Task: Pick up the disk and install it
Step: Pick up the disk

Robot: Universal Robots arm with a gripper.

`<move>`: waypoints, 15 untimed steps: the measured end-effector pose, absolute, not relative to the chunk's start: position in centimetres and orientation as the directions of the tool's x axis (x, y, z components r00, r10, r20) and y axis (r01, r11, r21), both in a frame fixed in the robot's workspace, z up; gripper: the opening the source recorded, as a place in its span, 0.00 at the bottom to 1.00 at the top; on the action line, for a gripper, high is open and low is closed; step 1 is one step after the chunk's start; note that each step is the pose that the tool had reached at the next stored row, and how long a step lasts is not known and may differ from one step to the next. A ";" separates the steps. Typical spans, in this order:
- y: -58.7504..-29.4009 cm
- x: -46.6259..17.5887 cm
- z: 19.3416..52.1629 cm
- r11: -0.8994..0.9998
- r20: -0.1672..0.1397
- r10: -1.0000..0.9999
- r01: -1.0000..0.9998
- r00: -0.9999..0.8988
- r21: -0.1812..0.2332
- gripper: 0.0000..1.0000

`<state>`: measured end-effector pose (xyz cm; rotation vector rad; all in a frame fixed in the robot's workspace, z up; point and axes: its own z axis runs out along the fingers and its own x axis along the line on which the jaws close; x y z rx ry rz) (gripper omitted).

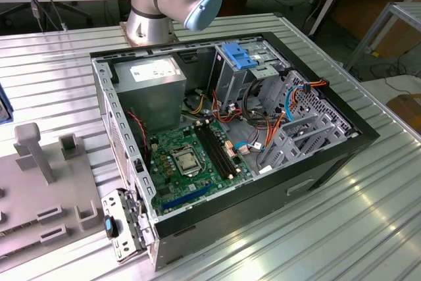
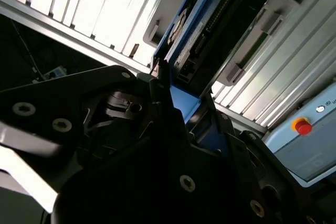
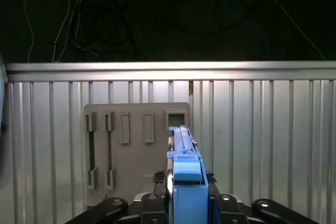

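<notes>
Clamping disk (image 3: 184,174) edgewise, gripper (image 3: 186,203) closed around it; exterior view adds open computer case (image 1: 217,220).

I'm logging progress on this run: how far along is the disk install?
Done: the fingers are closed on the disk, gripping it at its blue rail. In hand: the disk is held over the grey holder plate; whether it is clear of the plate cannot be told. Left: installing it, since the disk is away from the open computer case.
</notes>
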<state>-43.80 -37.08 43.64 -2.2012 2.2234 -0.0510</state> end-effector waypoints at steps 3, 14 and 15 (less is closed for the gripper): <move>-37.1 -43.8 45.2 0.010 0.014 -1.000 -0.999 -0.010 -0.032 0.37; -37.1 -43.8 48.0 0.010 0.014 -1.000 -0.999 -0.010 -0.032 0.37; -37.1 -43.8 48.2 0.010 0.014 -1.000 -0.999 -0.010 -0.032 0.37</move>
